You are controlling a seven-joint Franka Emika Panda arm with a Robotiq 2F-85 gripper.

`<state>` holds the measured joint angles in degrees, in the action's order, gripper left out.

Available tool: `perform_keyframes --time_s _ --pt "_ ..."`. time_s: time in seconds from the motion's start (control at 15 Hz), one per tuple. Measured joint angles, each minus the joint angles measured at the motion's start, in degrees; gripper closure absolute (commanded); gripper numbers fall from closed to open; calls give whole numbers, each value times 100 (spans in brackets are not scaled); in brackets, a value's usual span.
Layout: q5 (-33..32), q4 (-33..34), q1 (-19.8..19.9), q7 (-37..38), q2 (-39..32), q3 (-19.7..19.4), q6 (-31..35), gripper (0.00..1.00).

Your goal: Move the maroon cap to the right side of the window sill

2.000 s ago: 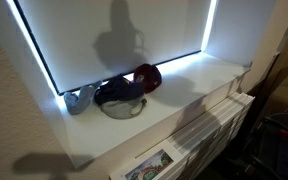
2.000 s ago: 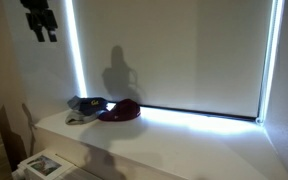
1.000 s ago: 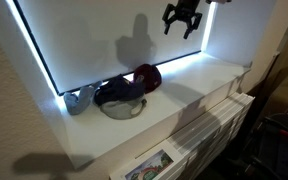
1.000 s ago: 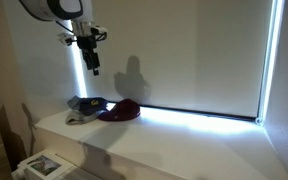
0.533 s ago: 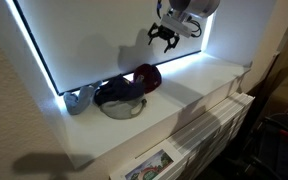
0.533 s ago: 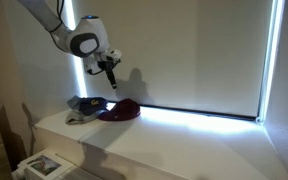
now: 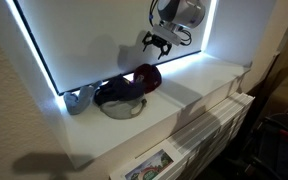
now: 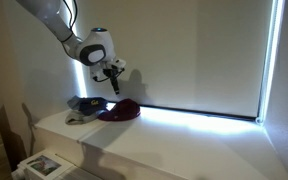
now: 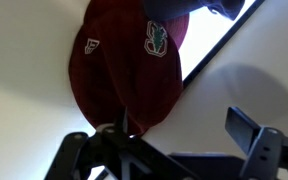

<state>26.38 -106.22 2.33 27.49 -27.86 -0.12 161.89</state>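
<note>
The gripper point(image 7: 156, 42) is seen in an exterior view at upper centre of the frame, hanging in the air just above the maroon cap point(image 7: 147, 76) and not touching it. In the wrist view the gripper point(image 9: 172, 140) is shown at the bottom edge with its two fingers point(image 9: 246, 135) spread wide apart and nothing held between them.

The maroon cap point(image 8: 121, 110) is found at the left end of the window sill point(image 8: 184, 150), against the base of the blind point(image 8: 184, 50). In the wrist view the maroon cap point(image 9: 124, 70) fills the upper middle of the frame, and a pale emblem point(image 9: 156, 38) is visible on its crown.

A dark cap point(image 7: 117, 92) is laid just to the left of the maroon one, touching it, and a pale cap point(image 7: 124, 110) is placed below it in the frame, toward the front edge of the sill. The dark cap point(image 8: 85, 102) is also visible at centre left of an exterior view.

A bright light strip point(image 8: 199, 116) is seen along the bottom of the blind. The arm point(image 8: 49, 20) is seen entering from the upper left.
</note>
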Motion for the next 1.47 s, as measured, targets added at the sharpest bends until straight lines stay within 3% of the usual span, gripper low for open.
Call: perform_keyframes --time_s 0.47,1.47 --pt "-16 1142 311 98 -1037 -162 -1906 0" --pt "-25 1565 265 62 -1671 -181 -1833 0"
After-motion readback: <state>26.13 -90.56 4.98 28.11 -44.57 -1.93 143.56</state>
